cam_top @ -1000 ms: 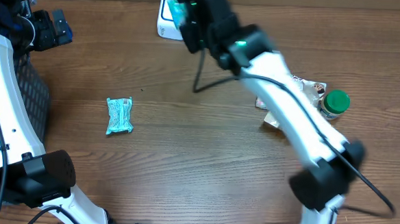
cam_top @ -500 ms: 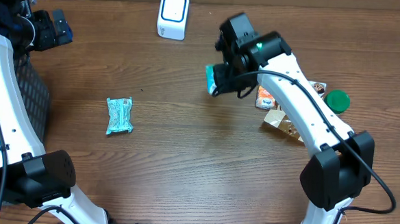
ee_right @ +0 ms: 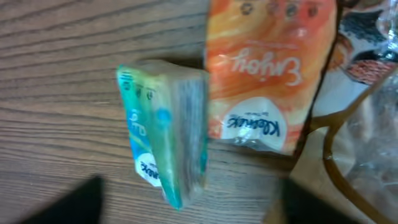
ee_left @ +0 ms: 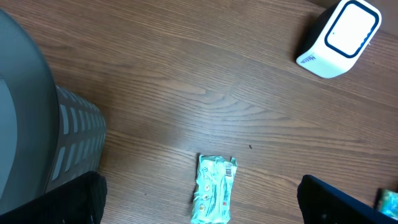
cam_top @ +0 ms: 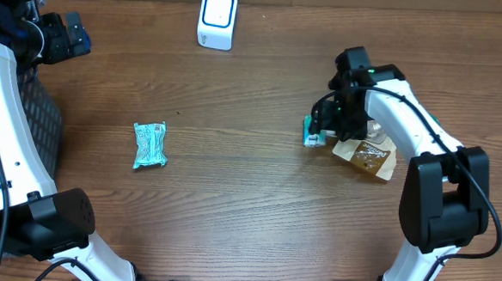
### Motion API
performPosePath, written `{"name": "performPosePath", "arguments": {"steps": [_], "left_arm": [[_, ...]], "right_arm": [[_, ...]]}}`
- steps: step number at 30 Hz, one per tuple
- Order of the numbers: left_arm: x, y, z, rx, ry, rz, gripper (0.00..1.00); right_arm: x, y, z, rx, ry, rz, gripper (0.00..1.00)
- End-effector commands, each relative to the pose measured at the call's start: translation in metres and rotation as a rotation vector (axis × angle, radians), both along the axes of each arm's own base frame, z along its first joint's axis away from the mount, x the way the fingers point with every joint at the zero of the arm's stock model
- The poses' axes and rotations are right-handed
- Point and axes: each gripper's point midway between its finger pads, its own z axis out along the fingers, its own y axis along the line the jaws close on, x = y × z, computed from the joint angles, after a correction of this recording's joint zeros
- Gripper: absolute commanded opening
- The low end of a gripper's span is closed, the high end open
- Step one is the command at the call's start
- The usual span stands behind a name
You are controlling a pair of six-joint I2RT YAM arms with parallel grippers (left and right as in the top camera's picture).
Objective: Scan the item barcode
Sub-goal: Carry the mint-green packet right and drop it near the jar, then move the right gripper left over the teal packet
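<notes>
Right hand (cam_top: 325,125) has set the tissue pack (ee_right: 165,137) beside the orange packet (ee_right: 267,68).

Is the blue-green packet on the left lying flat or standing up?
Lying flat. The packet rests on the table with its wide printed face turned up towards the camera.

The teal tissue pack (ee_right: 165,143) stands on its narrow edge, leaning a little, just ahead of the right claw (cam_top: 321,125), between its spread fingers and touching neither (its print is blurred). The white scanner (cam_top: 217,18) sits upright, well apart from that claw.
</notes>
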Motion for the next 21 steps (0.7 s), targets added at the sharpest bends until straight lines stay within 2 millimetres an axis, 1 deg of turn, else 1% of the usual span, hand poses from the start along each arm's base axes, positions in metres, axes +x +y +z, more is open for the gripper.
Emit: {"name": "performPosePath", "arguments": {"steps": [1, 4, 7, 9, 11, 13, 14, 17, 18, 21], "left_arm": [[0.002, -0.003, 0.003, -0.009, -0.012, -0.002, 1.00], [0.002, -0.003, 0.003, -0.009, -0.012, -0.002, 1.00], [0.002, -0.003, 0.003, -0.009, -0.012, -0.002, 1.00], [0.002, -0.003, 0.003, -0.009, -0.012, -0.002, 0.99], [0.002, -0.003, 0.003, -0.009, -0.012, -0.002, 0.99], [0.002, -0.003, 0.003, -0.009, -0.012, -0.002, 1.00], [0.002, -0.003, 0.003, -0.009, -0.012, -0.002, 1.00], [0.002, -0.003, 0.003, -0.009, -0.012, -0.002, 1.00], [0.002, -0.003, 0.003, -0.009, -0.012, -0.002, 1.00], [0.002, -0.003, 0.003, -0.009, -0.012, -0.002, 1.00]], "right_arm": [[0.002, 0.005, 0.007, 0.034, 0.005, -0.003, 1.00], [0.006, 0.007, 0.022, 0.043, 0.000, 0.005, 1.00], [0.012, 0.015, 0.044, 0.068, -0.019, 0.032, 1.00], [0.017, 0.027, 0.060, 0.102, -0.049, 0.070, 1.00], [0.022, 0.044, 0.075, 0.137, -0.087, 0.118, 1.00], [0.024, 0.062, 0.085, 0.168, -0.118, 0.156, 1.00], [0.024, 0.075, 0.089, 0.189, -0.135, 0.181, 1.00], [0.026, 0.119, 0.099, 0.282, -0.202, 0.267, 1.00], [0.025, 0.138, 0.102, 0.316, -0.229, 0.307, 1.00], [0.020, 0.186, 0.112, 0.402, -0.296, 0.408, 1.00]]}}
